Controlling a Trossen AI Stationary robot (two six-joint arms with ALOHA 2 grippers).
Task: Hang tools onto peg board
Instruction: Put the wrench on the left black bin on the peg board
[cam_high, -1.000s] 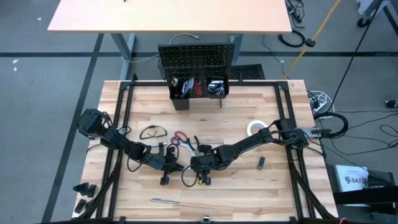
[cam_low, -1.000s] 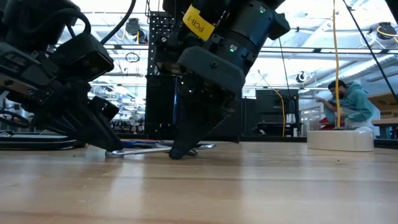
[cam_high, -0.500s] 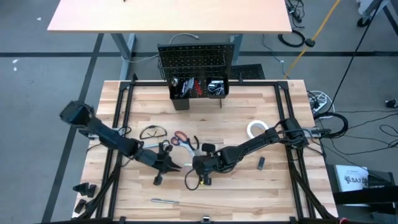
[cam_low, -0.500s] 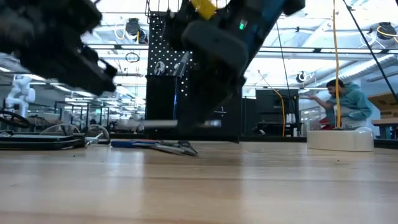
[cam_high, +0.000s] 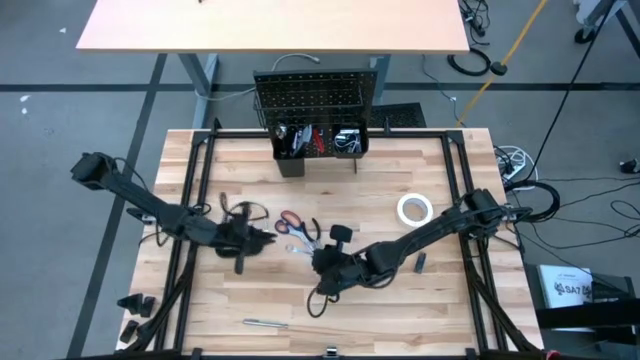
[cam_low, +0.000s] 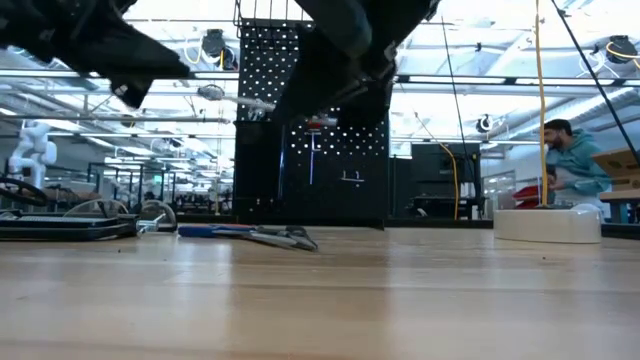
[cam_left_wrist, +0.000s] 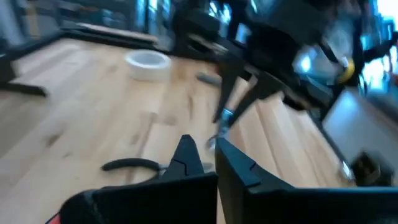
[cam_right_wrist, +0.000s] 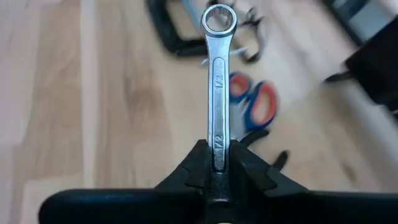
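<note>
My right gripper (cam_high: 322, 262) hangs above the table's middle, shut on a silver wrench (cam_right_wrist: 217, 81). The wrench's ring end (cam_right_wrist: 219, 18) sticks out ahead of the fingers, and its shaft (cam_low: 235, 98) shows high up in the low view. My left gripper (cam_high: 262, 238) is shut and empty, in the air to the left of the wrench. Red-handled scissors (cam_high: 290, 222) and a black clamp (cam_high: 312, 232) lie flat on the table between the grippers. The peg board (cam_high: 315, 98) stands upright at the far edge. My right gripper pinches the wrench's shaft (cam_right_wrist: 217, 146) between its two fingers, toward the end opposite the ring. The fingers come from the table's right, slanting somewhat down, and the wrench runs along them. The wrench is lifted clear of the table.
Black bins (cam_high: 320, 140) holding tools stand at the board's foot. A white tape roll (cam_high: 413, 209) lies at the right, safety glasses (cam_high: 240, 211) by my left arm, and a thin metal tool (cam_high: 265, 322) near the front edge. A person (cam_low: 565, 165) is in the room beyond.
My right gripper has risen and tipped up from pointing steeply down, lifting the wrench off the table into the air. My left gripper has risen too and drawn back toward the table's left and far side, away from the wrench, staying shut.
</note>
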